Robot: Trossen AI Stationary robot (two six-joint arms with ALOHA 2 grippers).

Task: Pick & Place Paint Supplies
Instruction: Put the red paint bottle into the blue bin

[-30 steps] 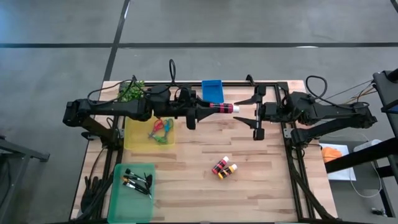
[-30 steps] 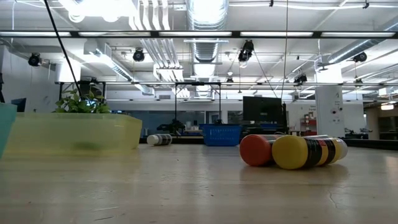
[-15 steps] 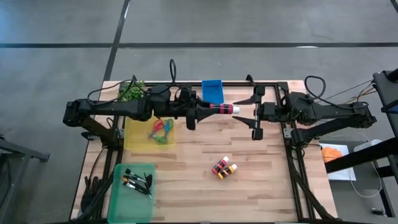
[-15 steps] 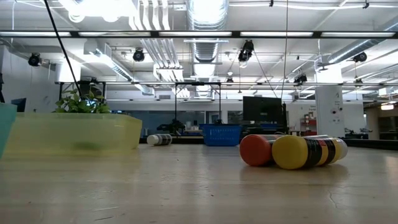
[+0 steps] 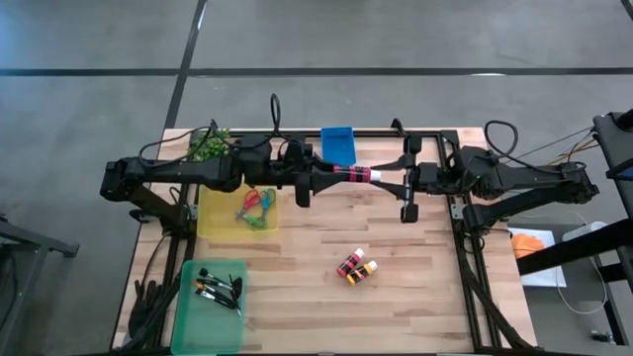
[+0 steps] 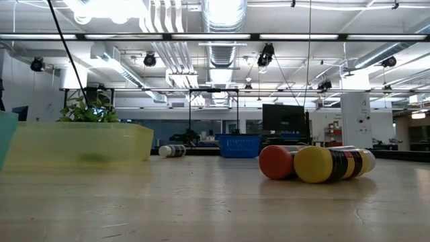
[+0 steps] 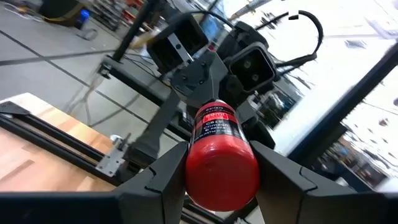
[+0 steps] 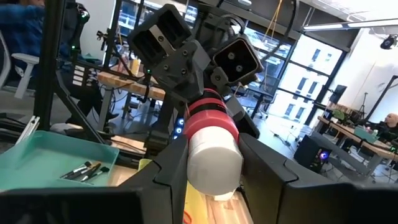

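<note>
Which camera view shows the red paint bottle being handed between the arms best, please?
The left wrist view: the red paint bottle is large at its centre, label readable. The right wrist view shows mainly its white cap, the high view a small sliver between both grippers, the low view nothing.

Grey concrete floor (image 5: 415,35) with dark seams sat around the wooden table (image 5: 326,297); exposed ducts (image 6: 222,20) and bright ceiling lights (image 6: 101,8) overhead.

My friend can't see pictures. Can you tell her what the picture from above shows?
Two robot arms meet above a wooden table, passing a red paint bottle from the left claw to the right claw. Two more bottles lie nearer the front.
</note>
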